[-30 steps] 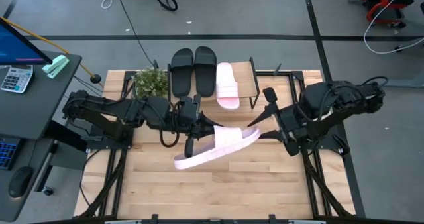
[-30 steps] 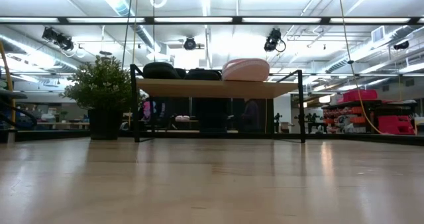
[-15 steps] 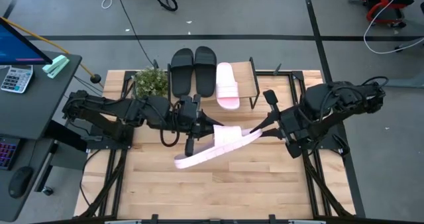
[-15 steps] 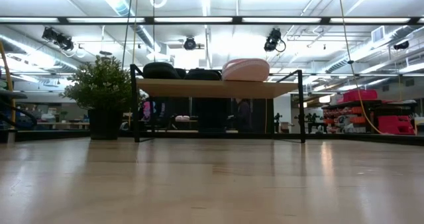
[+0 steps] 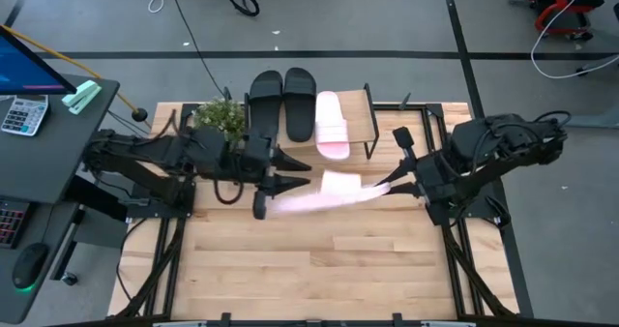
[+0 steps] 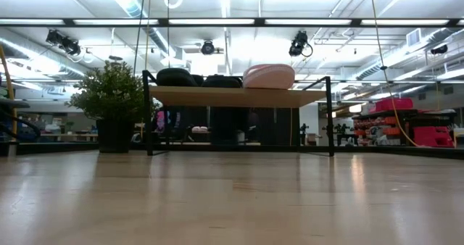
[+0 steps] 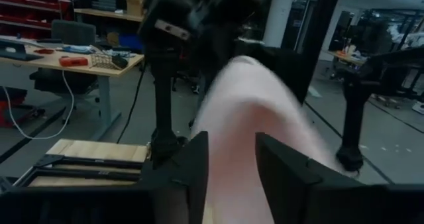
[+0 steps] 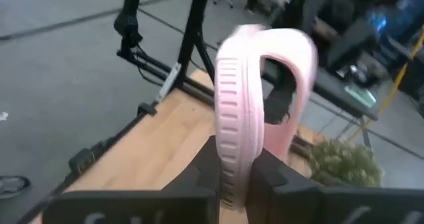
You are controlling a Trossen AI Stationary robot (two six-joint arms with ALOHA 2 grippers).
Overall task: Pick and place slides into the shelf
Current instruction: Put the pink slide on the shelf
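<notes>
My right pincer (image 8: 232, 174) clamps the ribbed edge of a pale pink slide (image 5: 324, 193) above the slatted worktop (image 5: 319, 269); my left pincer (image 7: 228, 174) stands parted beside it.

No text, label or number readable — nothing legible anywhere.

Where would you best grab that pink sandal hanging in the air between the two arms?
By the thin sole edge at one end, coming from the right side, as the right gripper does now: shut on the pink sandal, its ridged rim between the fingers. The sole is flat and narrow enough to pinch; the broad strap arches out and is bulkier. The left gripper stands open at the other end.
</notes>
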